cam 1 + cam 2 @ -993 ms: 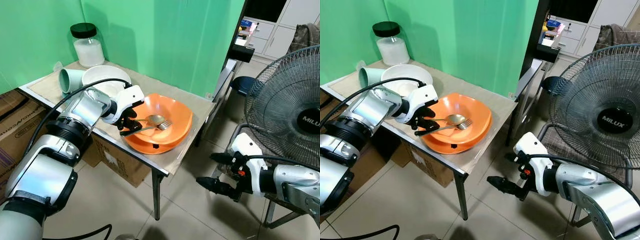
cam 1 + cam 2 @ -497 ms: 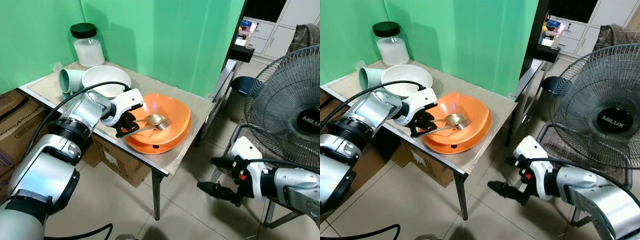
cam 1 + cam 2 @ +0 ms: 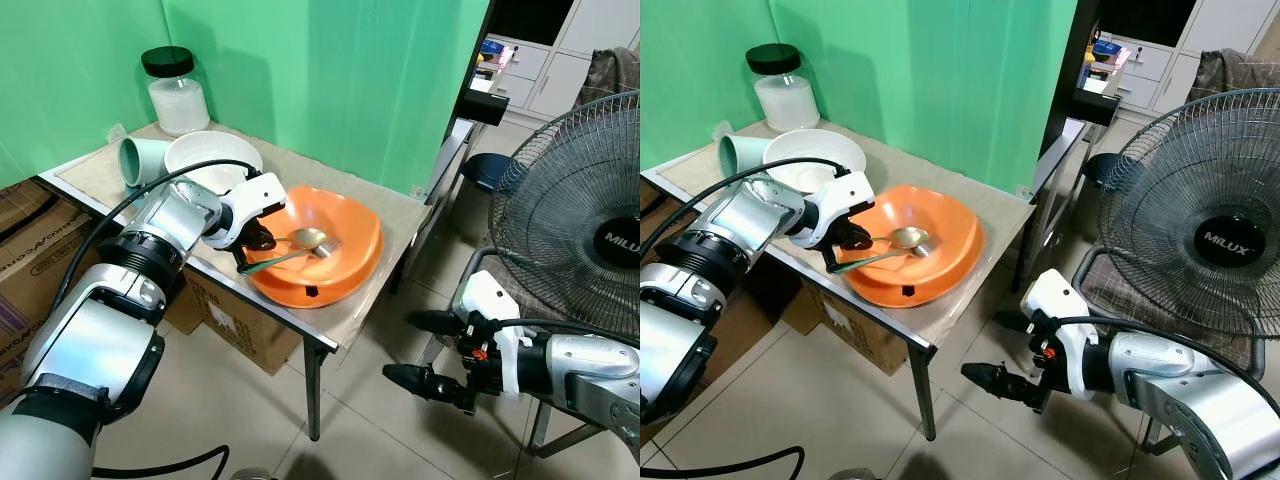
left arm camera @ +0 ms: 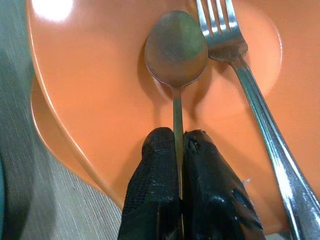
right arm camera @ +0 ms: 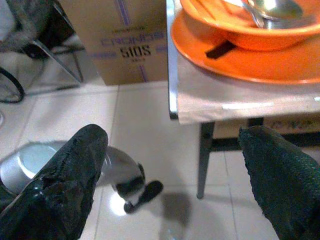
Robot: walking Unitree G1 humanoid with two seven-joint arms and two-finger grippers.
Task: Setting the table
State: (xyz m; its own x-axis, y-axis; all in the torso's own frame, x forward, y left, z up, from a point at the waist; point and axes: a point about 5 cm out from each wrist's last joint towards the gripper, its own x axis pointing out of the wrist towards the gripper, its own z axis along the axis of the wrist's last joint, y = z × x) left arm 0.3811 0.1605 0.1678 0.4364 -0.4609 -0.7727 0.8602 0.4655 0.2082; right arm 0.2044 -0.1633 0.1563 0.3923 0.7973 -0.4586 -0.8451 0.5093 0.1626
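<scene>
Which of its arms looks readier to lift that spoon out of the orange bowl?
Left, probably. The left gripper is already shut on the spoon handle over the orange bowl. The right gripper hangs open a little above table height, beside the table.

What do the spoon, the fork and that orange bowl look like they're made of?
The spoon, pinched by the left gripper, and the fork look like polished metal, probably steel: silvery, mirror-like glints. The orange bowl looks like smooth plastic or melamine: uniform colour, soft glossy highlight.
</scene>
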